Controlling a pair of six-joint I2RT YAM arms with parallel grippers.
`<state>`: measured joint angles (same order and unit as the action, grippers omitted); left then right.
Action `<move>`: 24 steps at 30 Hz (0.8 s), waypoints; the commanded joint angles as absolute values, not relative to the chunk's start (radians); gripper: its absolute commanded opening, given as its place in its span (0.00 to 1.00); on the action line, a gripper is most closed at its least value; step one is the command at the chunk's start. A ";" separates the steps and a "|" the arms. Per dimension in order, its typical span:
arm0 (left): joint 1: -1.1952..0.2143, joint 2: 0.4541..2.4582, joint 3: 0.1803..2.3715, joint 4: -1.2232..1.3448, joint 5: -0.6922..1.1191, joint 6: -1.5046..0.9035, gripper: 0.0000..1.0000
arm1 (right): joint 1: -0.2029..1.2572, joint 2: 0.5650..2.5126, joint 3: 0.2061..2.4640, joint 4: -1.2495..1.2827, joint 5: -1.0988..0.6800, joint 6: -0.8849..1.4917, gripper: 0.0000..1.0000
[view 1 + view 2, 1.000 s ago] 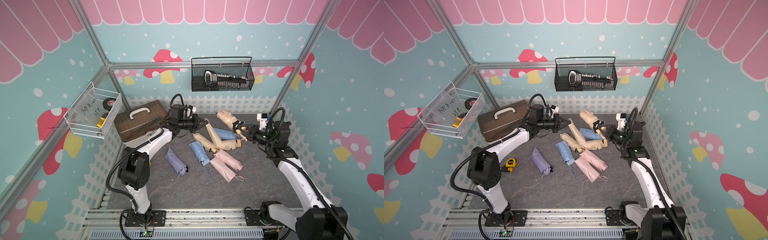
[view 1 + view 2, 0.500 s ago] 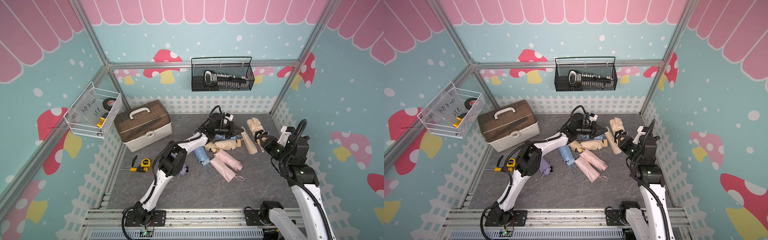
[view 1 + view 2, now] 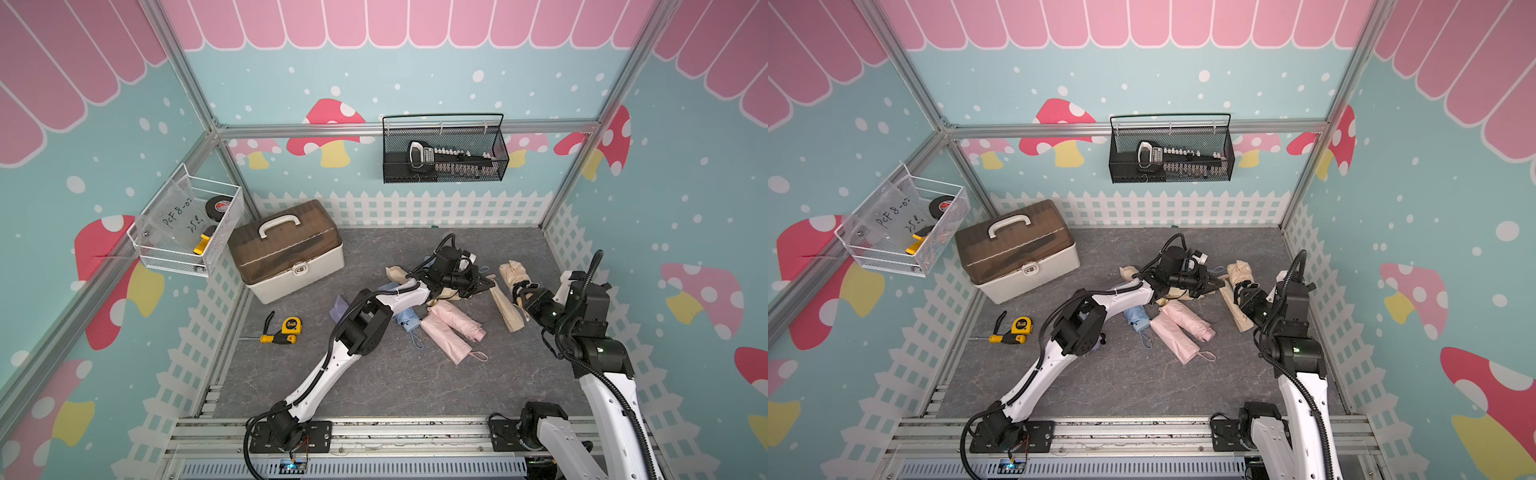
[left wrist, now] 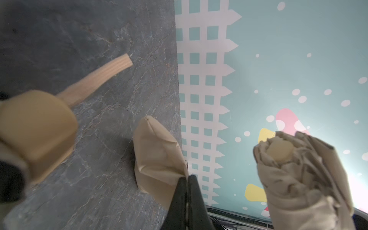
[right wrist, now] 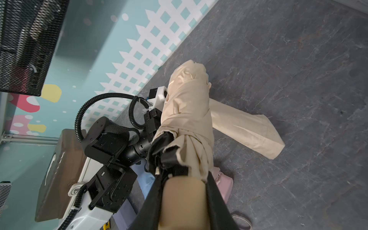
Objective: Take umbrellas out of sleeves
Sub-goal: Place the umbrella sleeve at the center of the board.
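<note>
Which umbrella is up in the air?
The beige umbrella in the right hand; the pink umbrellas lie on the floor. The left hand pinches a beige sleeve.

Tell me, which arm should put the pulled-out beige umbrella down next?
Probably right: the right end effector grips the bare beige umbrella by the handle, while the left end effector is shut, pinching only the empty beige sleeve.

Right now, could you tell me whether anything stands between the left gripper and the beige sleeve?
Nothing visible: the left gripper is shut on the sleeve, and the umbrella, held by the right gripper, is clear of it.
</note>
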<state>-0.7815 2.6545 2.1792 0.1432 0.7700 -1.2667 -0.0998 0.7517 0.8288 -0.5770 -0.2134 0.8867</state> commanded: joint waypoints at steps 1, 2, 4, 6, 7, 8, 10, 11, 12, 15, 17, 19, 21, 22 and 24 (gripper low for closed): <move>-0.792 2.700 2.261 0.008 0.738 -1.210 0.00 | -0.122 0.729 0.806 -0.530 -0.252 0.885 0.00; -0.791 2.710 2.285 -0.023 0.738 -1.196 0.00 | -0.128 0.727 0.794 -0.526 -0.260 0.885 0.00; -0.789 2.714 2.294 -0.050 0.735 -1.184 0.01 | -0.137 0.723 0.777 -0.526 -0.270 0.881 0.00; -0.787 2.711 2.293 -0.089 0.725 -1.160 0.14 | -0.149 0.717 0.764 -0.523 -0.276 0.879 0.00; -0.785 2.710 2.300 -0.122 0.718 -1.141 0.20 | -0.157 0.715 0.758 -0.522 -0.282 0.876 0.00; -0.784 2.708 2.306 -0.148 0.714 -1.127 0.27 | -0.166 0.712 0.751 -0.519 -0.286 0.875 0.00; -0.778 2.701 2.306 -0.176 0.710 -1.111 0.43 | -0.181 0.714 0.740 -0.510 -0.297 0.875 0.00; -0.775 2.695 2.303 -0.192 0.704 -1.101 0.47 | -0.189 0.714 0.734 -0.502 -0.302 0.877 0.00; -0.772 2.691 2.304 -0.203 0.704 -1.093 0.53 | -0.194 0.715 0.728 -0.494 -0.307 0.879 0.00; -0.763 2.680 2.301 -0.210 0.704 -1.086 0.71 | -0.202 0.724 0.709 -0.478 -0.316 0.883 0.00; -0.756 2.672 2.297 -0.212 0.706 -1.085 0.74 | -0.207 0.725 0.688 -0.462 -0.321 0.888 0.00; -0.752 2.662 2.290 -0.212 0.711 -1.081 0.77 | -0.211 0.736 0.667 -0.438 -0.341 0.893 0.00; -0.746 2.652 2.282 -0.210 0.717 -1.080 0.78 | -0.212 0.748 0.646 -0.417 -0.350 0.903 0.00; -0.745 2.644 2.276 -0.210 0.719 -1.078 0.79 | -0.211 0.753 0.635 -0.404 -0.348 0.906 0.00; -0.744 2.632 2.270 -0.209 0.722 -1.075 0.79 | -0.213 0.769 0.621 -0.383 -0.346 0.905 0.00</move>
<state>-0.7666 2.6801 2.2822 -0.1680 0.7322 -1.0946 -0.2058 0.7643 0.6315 -0.4908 -0.3206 0.8948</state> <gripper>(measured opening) 0.790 0.253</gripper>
